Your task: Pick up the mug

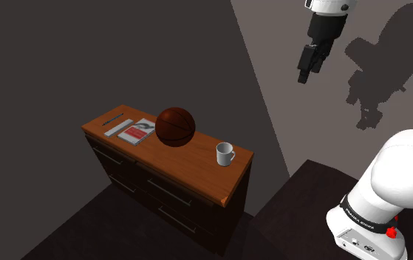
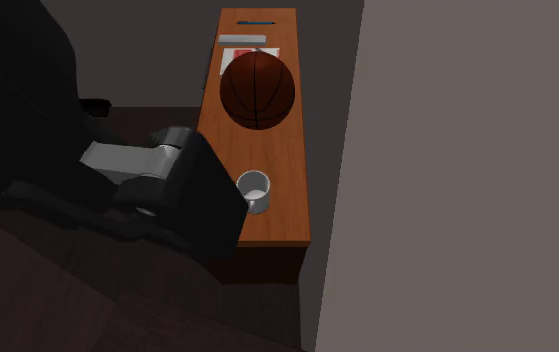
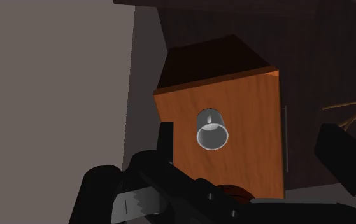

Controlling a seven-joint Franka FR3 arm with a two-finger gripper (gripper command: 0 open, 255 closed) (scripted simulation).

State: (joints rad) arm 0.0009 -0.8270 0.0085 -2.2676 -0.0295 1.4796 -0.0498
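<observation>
- hand [image 1: 304,74] open, fingers apart, holding nothing, high in the air by the wall
- mug [image 1: 225,154] pale grey, upright on the wooden dresser [image 1: 199,153], near its end, well below the hand
- basketball [image 1: 175,126] mid-top, apart from mug; book [image 1: 137,131] just beyond the ball

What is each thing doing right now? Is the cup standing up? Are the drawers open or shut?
mug: standing upright, looks empty, not held.
basketball: resting on the dresser top.
book: closed, lying flat.
drawers: all shut.
gripper: open, up in the air, holding nothing.
</observation>
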